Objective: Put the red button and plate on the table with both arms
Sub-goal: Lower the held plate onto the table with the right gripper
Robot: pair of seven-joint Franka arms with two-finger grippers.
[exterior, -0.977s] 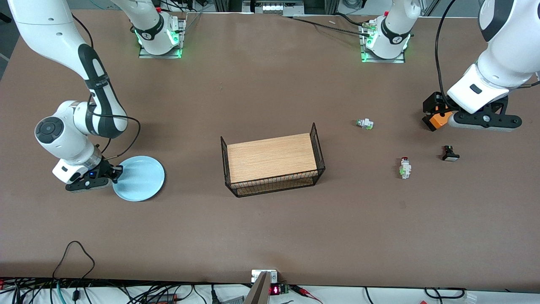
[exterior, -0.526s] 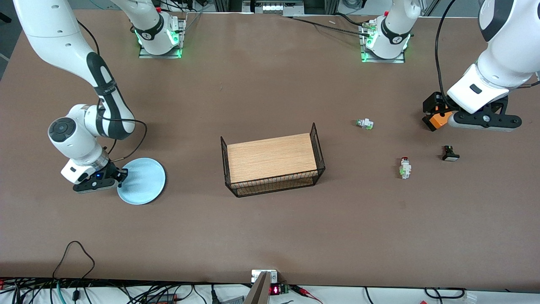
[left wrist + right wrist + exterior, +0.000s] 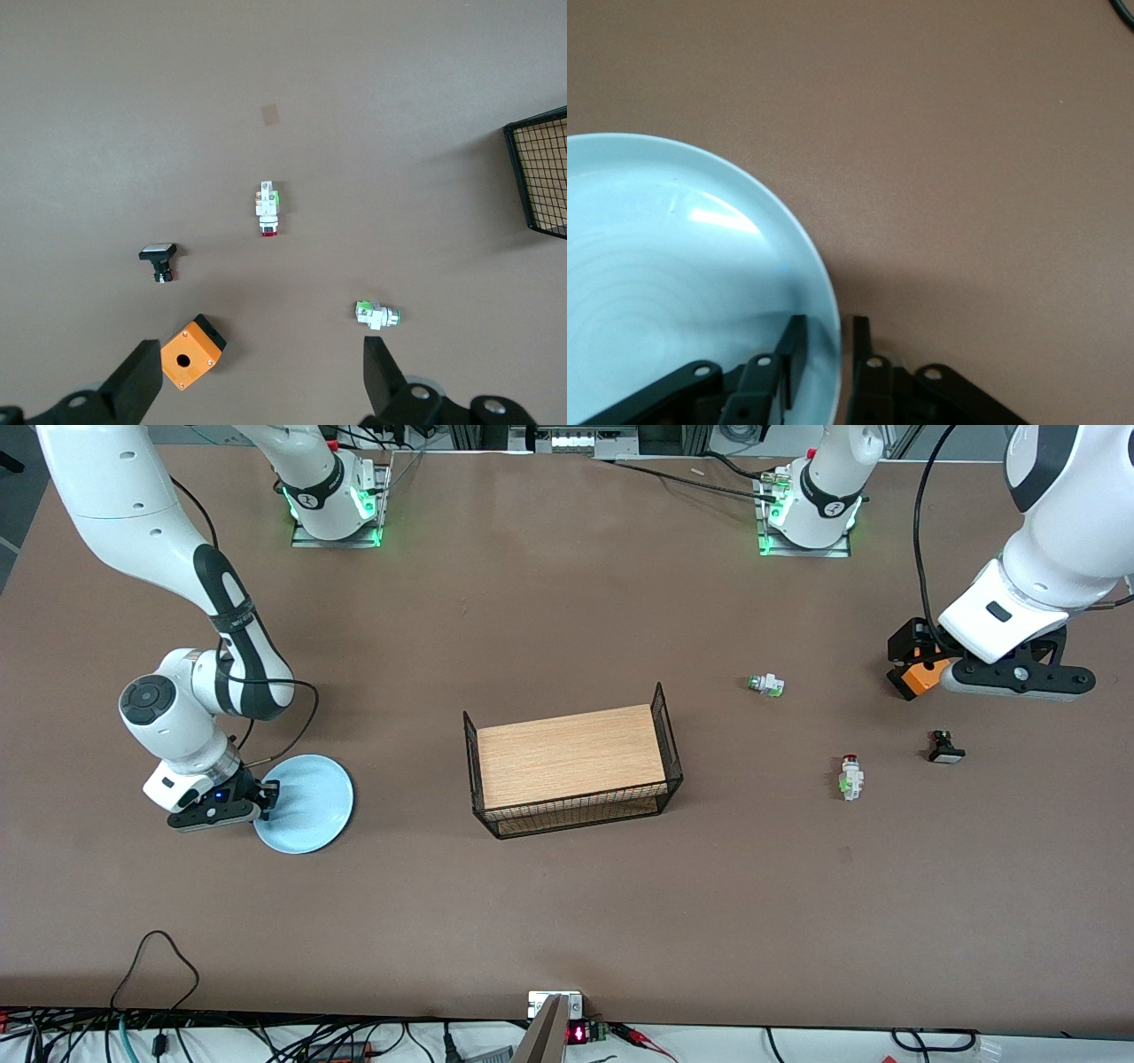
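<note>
We count two white arms on one brown table.

Plate, one: the pale blue plate sits toward the right arm's end of the table, well apart from the rack. The right gripper is at its rim; in the right wrist view one finger lies inside the plate and the other just outside it, and the jaws are opening around the rim. We cannot tell whether the plate rests flat or is tipped.

Push-button switches, three, all loose on the table toward the left arm's end:
- the red button, white body, red cap, green side mark, also seen in the left wrist view; it lies on its side, nearer the front camera than the other two;
- a white switch with a green end, farthest from the front camera, between the rack and the left gripper;
- a black switch with a white cap, near the red button, toward the left arm's end.

Orange box, one, with a single round hole in its face, under the left gripper.

Left gripper, one: it waits in the air over the orange box, jaws spread wide, holding nothing.

Rack, one: light wood top, black wire sides, mid-table.

Writing: we can read none on any item.
</note>
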